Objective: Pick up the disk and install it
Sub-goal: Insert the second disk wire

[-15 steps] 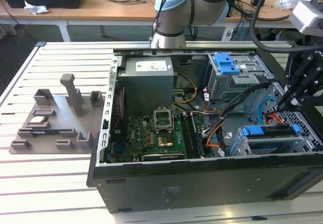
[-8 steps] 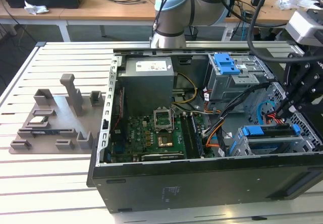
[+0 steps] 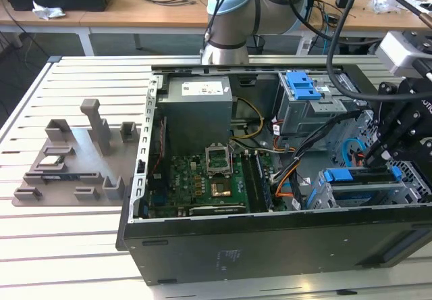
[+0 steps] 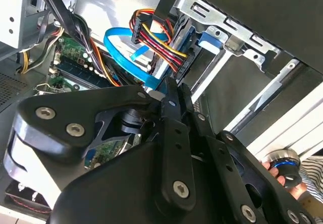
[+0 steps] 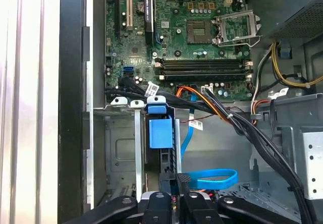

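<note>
The gripper (image 3: pixel 370 157) hangs inside the open computer case (image 3: pixel 270 246), at the exterior view's right, over the metal drive cage (image 3: pixel 358 195) near the case's front corner. The disk (image 3: pixel 358 176) stands on edge in that cage, its blue rail visible along the top, and the gripper's black fingertips come down right at its upper edge. In the first wrist view the disk (image 5: pixel 160 133) sits directly ahead of the gripper (image 5: pixel 174 183), slotted upright between the cage's silver walls, with its blue rail tab facing the camera; the fingers (image 5: pixel 182 186) lie close together, empty, at the thin near edge of the drive. In the second wrist view the gripper (image 4: pixel 174 95) shows the same narrow stance, its fingertips meeting at the disk (image 4: pixel 184 45) edge beneath a bundle of red, yellow and black power wires (image 4: pixel 156 37) and a flat blue data cable (image 4: pixel 126 57).

The green motherboard (image 3: pixel 202 185) lies on the case floor with its empty processor socket (image 3: pixel 219 158) open, and the grey power supply (image 3: pixel 199 104) sits behind it. A second blue bracket (image 3: pixel 302 84) rests on top of the upper drive bay. Outside the case, on the slatted white table (image 3: pixel 67 246), a grey fixture tray (image 3: pixel 74 165) stands well apart from the gripper.
</note>
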You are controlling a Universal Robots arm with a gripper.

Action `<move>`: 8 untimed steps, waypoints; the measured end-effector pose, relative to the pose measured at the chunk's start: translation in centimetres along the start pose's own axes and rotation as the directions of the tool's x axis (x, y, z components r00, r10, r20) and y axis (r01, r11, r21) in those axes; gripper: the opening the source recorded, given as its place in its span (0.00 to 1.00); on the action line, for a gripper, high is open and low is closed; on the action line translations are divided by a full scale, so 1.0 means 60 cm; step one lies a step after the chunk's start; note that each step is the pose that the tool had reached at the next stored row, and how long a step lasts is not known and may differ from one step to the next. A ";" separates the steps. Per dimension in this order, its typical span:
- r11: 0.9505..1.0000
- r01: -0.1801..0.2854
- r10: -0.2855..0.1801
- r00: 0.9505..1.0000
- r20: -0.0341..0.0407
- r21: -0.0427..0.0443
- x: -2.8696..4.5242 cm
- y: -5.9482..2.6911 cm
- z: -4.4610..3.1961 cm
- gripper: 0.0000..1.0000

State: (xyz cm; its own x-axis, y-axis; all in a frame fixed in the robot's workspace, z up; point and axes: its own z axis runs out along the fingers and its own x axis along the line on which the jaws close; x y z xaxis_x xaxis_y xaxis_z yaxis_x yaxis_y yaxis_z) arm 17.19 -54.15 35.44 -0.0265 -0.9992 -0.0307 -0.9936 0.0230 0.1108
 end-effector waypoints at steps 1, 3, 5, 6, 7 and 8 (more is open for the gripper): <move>1.000 0.003 -0.003 1.000 0.000 0.000 0.000 0.000 0.002 0.16; 1.000 0.009 -0.009 1.000 -0.001 0.000 0.000 -0.001 0.006 0.16; 1.000 0.016 -0.016 1.000 -0.002 -0.001 0.000 -0.001 0.009 0.16; 1.000 0.019 -0.019 1.000 -0.003 -0.001 0.001 -0.001 0.010 0.16; 1.000 0.022 -0.022 1.000 -0.004 -0.001 0.001 -0.001 0.011 0.16; 1.000 0.026 -0.026 1.000 -0.005 -0.001 0.001 -0.001 0.012 0.16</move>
State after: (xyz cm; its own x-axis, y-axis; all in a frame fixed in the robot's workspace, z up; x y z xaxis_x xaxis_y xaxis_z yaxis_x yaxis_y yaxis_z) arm 17.19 -54.17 34.72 -0.0005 -0.9996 -0.0288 -0.9938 -0.0027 0.1108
